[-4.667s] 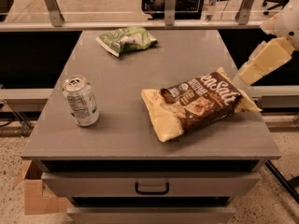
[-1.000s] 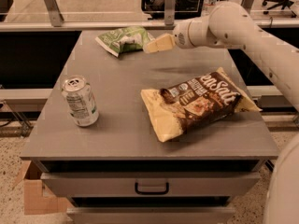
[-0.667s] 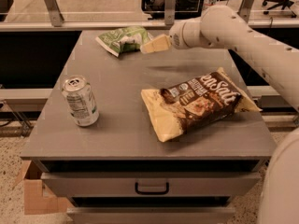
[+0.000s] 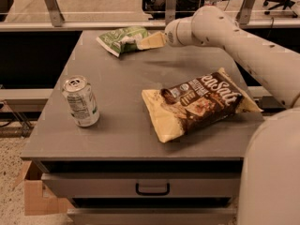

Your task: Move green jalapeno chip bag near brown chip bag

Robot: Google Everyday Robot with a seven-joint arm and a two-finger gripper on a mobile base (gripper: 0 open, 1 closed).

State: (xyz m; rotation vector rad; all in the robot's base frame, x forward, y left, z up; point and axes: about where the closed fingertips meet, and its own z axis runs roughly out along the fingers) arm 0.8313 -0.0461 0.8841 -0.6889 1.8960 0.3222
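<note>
The gripper – smooth cream plastic – sat at the crinkled, glossy green bag; the table looked matt, the can shiny metal.

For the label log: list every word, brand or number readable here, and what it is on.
"Salt": large white lettering on the brown chip bag; letters before it unclear, small print unreadable.
On the soda can: markings too blurred to read.
On the green jalapeno chip bag: print too blurred to read.
On the tool, at that bag's right edge: no text.
</note>
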